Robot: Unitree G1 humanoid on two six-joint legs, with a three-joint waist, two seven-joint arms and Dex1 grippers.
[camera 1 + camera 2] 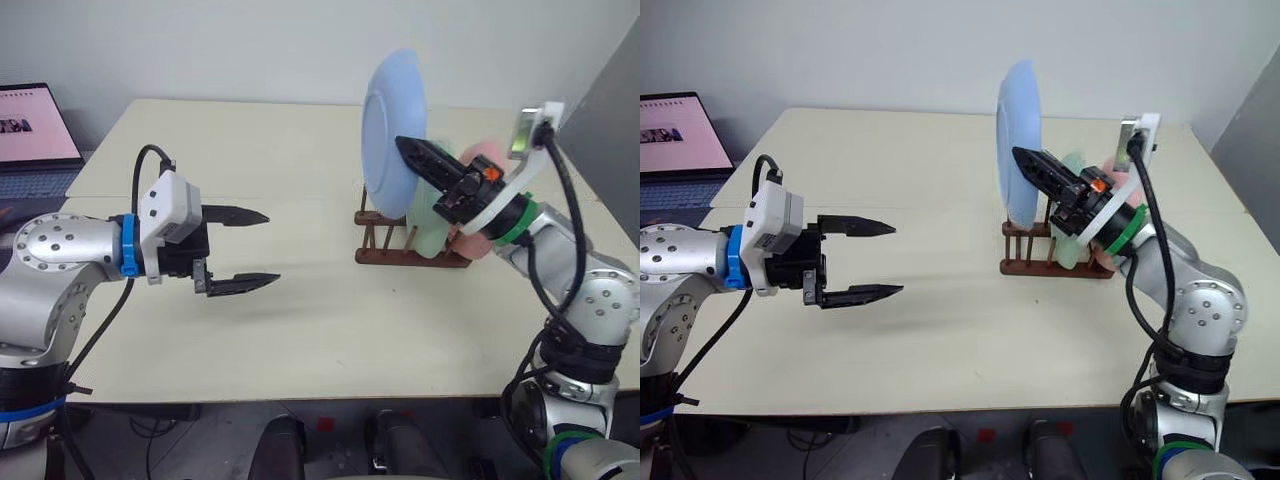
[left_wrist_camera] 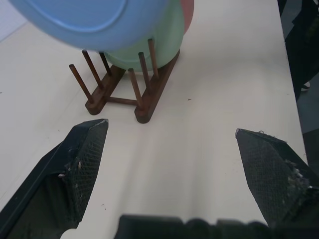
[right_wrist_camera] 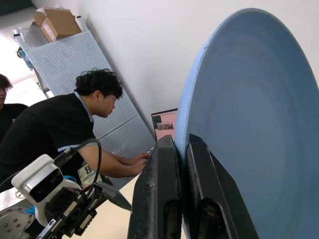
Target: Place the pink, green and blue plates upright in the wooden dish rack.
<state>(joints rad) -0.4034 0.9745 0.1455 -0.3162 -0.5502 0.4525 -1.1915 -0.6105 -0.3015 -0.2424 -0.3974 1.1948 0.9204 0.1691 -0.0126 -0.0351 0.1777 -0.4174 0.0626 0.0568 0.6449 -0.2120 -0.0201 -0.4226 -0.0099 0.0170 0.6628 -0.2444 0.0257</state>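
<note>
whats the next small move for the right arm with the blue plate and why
Probably lower the blue plate into a free slot at the left end of the wooden dish rack. The right gripper holds it upright by the rim above the rack, the green plate and pink plate already stand to the right, and the left-end pegs look bare.

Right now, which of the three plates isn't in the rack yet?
The blue plate: pinched at its rim by the right pincer, held above the rack. The green plate and pink plate already stand in it.
</note>
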